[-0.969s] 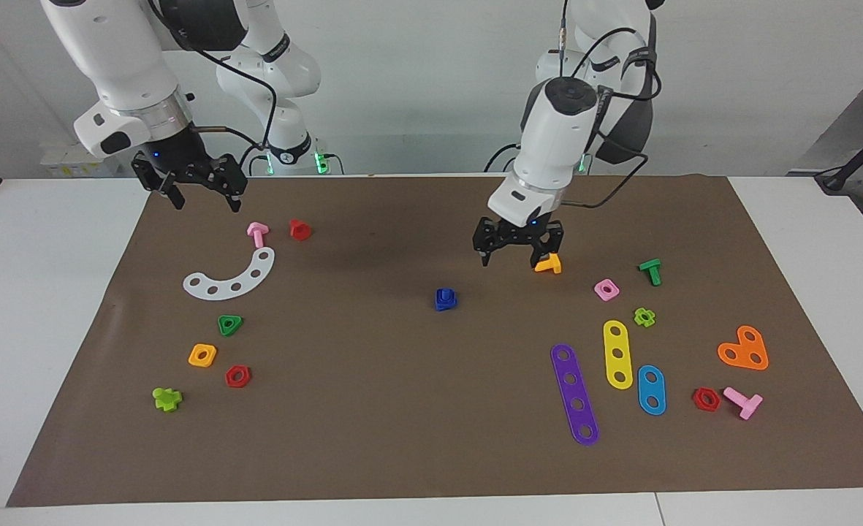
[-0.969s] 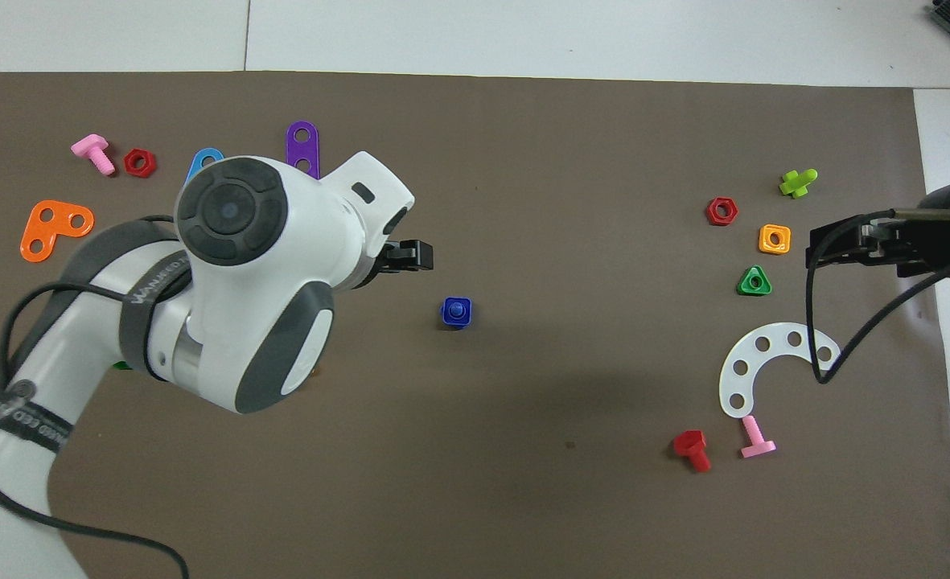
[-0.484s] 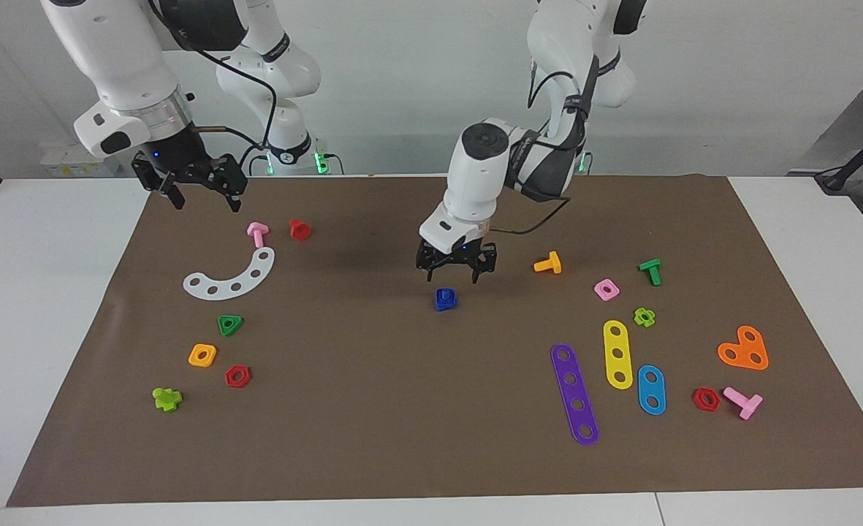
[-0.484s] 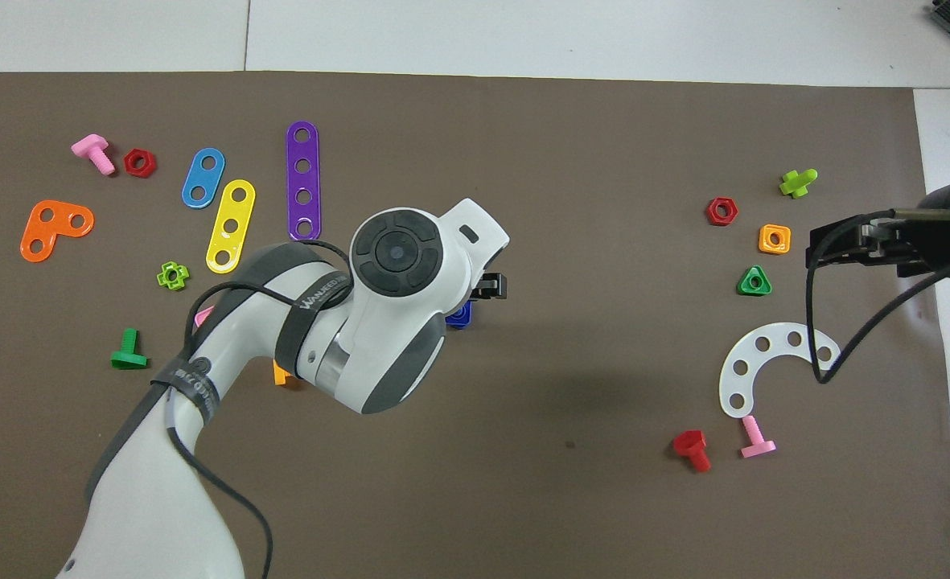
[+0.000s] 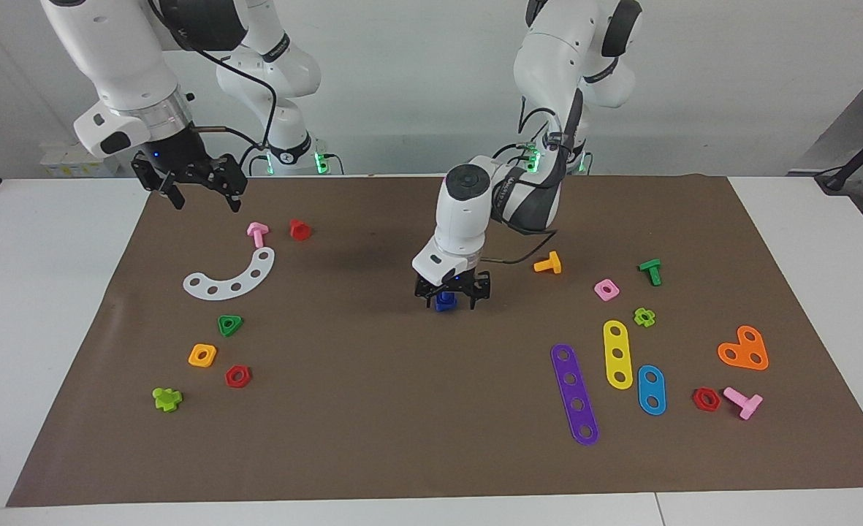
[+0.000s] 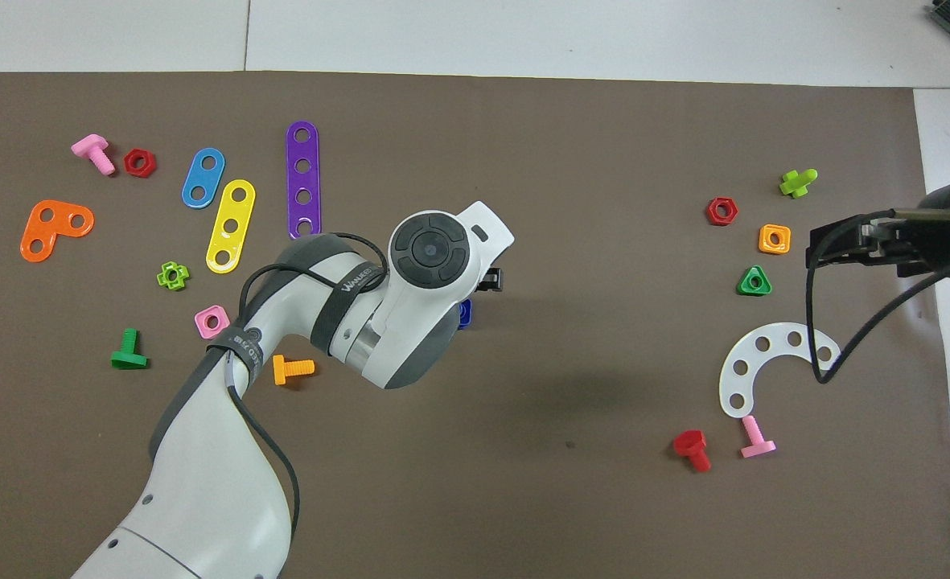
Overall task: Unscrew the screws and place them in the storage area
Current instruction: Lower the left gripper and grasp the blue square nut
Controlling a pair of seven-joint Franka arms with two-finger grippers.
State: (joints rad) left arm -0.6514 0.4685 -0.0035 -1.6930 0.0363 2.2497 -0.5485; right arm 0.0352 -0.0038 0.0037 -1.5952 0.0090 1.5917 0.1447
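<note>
The royal-blue screw (image 5: 443,300) stands in the middle of the brown mat (image 5: 373,409). My left gripper (image 5: 451,299) is down over it, open, with one finger on each side of it. In the overhead view the left arm covers the screw except for a blue sliver (image 6: 465,314). My right gripper (image 5: 199,194) is open and empty, and waits in the air over the mat's edge at the right arm's end, also shown in the overhead view (image 6: 841,245).
An orange screw (image 5: 548,264), a pink square nut (image 5: 606,290) and coloured strips (image 5: 574,393) lie toward the left arm's end. A white curved plate (image 5: 230,275), a pink screw (image 5: 257,234), a red screw (image 5: 299,229) and several nuts lie toward the right arm's end.
My left gripper has moved from high over the mat to the blue screw and come down around it. The right arm has not moved.
</note>
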